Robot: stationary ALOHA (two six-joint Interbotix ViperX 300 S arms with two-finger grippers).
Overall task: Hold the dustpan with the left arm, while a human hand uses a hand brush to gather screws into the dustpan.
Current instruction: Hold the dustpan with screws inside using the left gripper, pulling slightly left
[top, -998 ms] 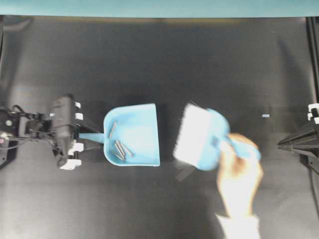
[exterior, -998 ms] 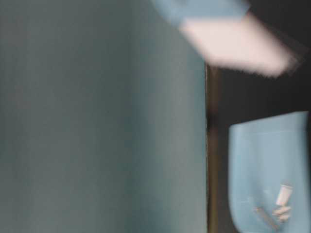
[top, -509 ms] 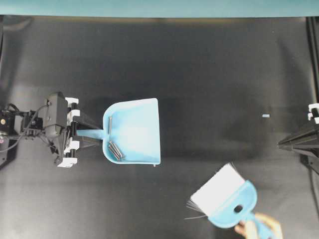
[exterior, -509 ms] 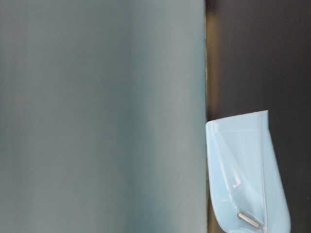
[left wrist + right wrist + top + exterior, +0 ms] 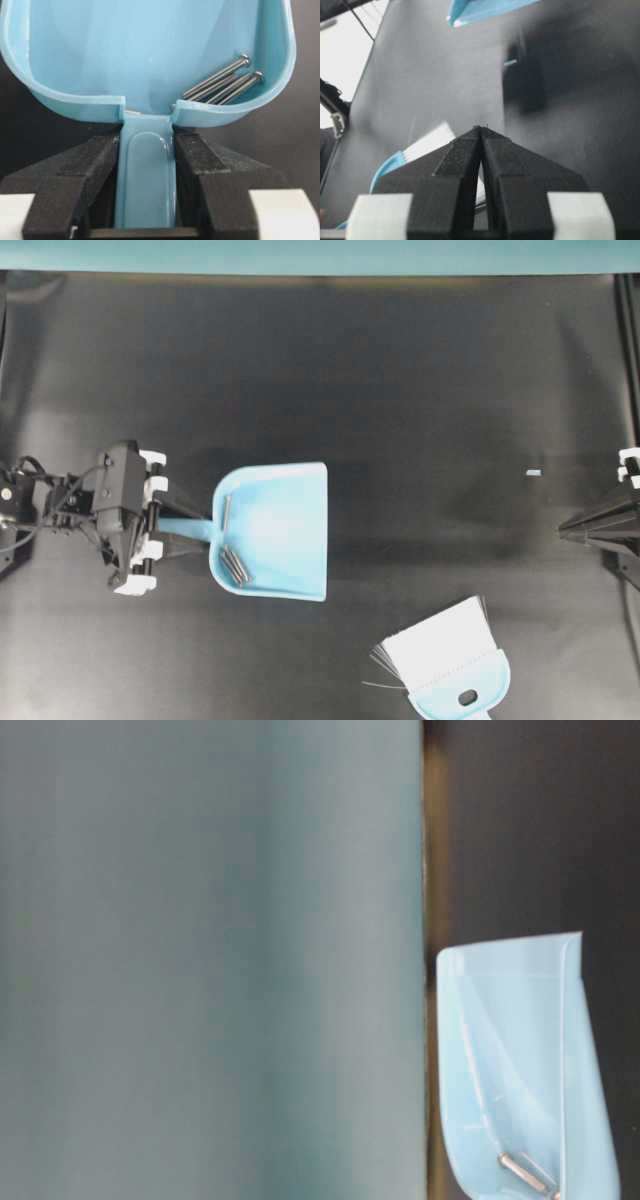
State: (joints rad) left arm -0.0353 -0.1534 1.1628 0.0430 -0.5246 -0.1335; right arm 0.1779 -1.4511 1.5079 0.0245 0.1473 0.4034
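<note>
The left gripper (image 5: 147, 190) is clamped on the dustpan (image 5: 275, 530) handle, black fingers (image 5: 90, 175) pressed flat against both sides of the blue stem, w/ the pan mouth pointing away from the arm toward mid-table. The screws (image 5: 222, 85) lie bunched in the pan's rear corner next to the handle joint (four shafts countable in the wrist view, only a small grey cluster (image 5: 233, 562) from overhead, plus one lone screw nearer the back wall). Around the pan the black table (image 5: 400, 370) is bare on the far side and to the right; the pan's open lip faces that free stretch. The hand brush (image 5: 445, 665) lies near the bottom edge of the overhead view, well apart from the pan, bristles fanned toward it, handle partly cut off by the frame. A tiny pale-blue chip (image 5: 533, 472) sits alone toward the right side. The right gripper (image 5: 481, 131) is parked at the right edge, jaws pressed together on nothing. The table-level view shows most of the pan, its inside included, beside a teal panel (image 5: 210, 960), no arm visible there.
</note>
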